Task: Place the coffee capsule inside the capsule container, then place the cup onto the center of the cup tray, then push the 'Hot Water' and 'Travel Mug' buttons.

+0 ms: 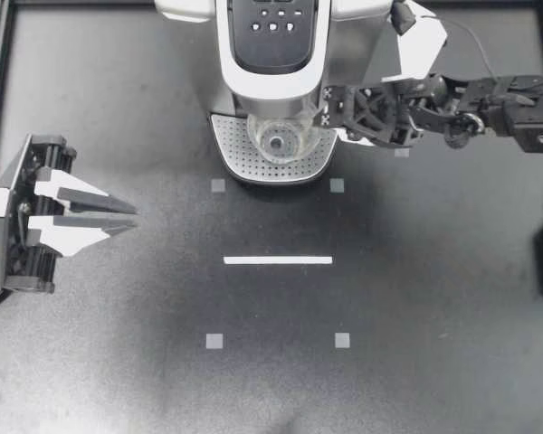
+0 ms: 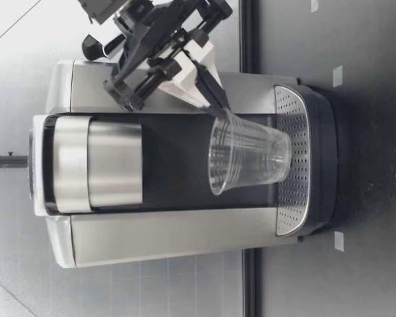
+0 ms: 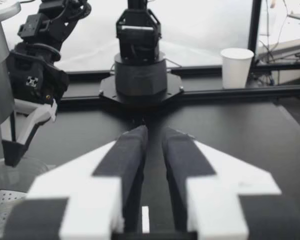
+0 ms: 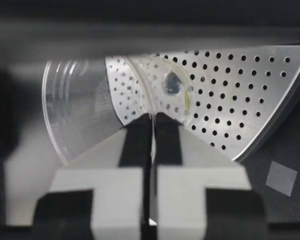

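Our right gripper reaches in from the side and is clamped on the rim of the clear cup. In the right wrist view the pads are nearly together, with the thin cup wall pinched between them.

The cup sits over the perforated cup tray at the front of the coffee machine, right under its head. From the low view the cup leans a little, open end up. Its base is down at the tray, and the right gripper holds the rim on the cup's right side as seen in the top view. We can't tell if the base is fully resting on the tray.

Our left gripper is well away at the left side of the table. Its fingers are drawn together with just a sliver between them, holding nothing.

A white tape strip lies on the table in front of the machine.
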Action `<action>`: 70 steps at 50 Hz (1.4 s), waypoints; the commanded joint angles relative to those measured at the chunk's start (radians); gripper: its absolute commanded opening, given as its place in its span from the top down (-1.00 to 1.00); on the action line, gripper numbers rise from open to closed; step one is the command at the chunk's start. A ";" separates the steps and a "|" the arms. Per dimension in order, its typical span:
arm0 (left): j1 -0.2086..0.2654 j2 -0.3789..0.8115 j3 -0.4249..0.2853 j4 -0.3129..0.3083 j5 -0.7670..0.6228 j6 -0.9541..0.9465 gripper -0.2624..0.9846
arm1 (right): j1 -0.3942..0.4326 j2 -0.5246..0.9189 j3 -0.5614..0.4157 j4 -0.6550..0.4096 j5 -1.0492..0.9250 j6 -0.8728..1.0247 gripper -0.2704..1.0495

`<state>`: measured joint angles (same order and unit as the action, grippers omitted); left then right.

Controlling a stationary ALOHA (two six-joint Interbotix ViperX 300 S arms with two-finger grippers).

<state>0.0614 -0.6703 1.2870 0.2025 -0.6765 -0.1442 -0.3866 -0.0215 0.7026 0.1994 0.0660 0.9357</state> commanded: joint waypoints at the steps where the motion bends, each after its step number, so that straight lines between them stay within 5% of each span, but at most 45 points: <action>1: -0.002 -0.008 -0.009 0.000 -0.009 0.000 0.24 | 0.003 -0.003 -0.029 0.000 -0.003 0.005 0.51; 14: -0.002 -0.018 0.003 0.000 -0.009 0.000 0.24 | 0.003 0.005 -0.031 0.000 -0.008 0.003 0.39; 31: -0.002 -0.031 0.005 0.000 -0.008 -0.002 0.24 | 0.003 0.005 -0.032 -0.002 -0.014 0.002 -0.13; 63: -0.002 -0.034 -0.005 0.000 -0.008 -0.008 0.24 | -0.025 -0.141 0.084 -0.018 -0.029 -0.009 -0.13; 70: -0.002 -0.032 -0.009 -0.005 -0.008 -0.003 0.24 | -0.025 -0.212 0.129 -0.123 -0.006 -0.058 -0.13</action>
<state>0.0614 -0.7026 1.3023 0.2025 -0.6765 -0.1488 -0.4065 -0.1779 0.8283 0.1258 0.0537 0.8958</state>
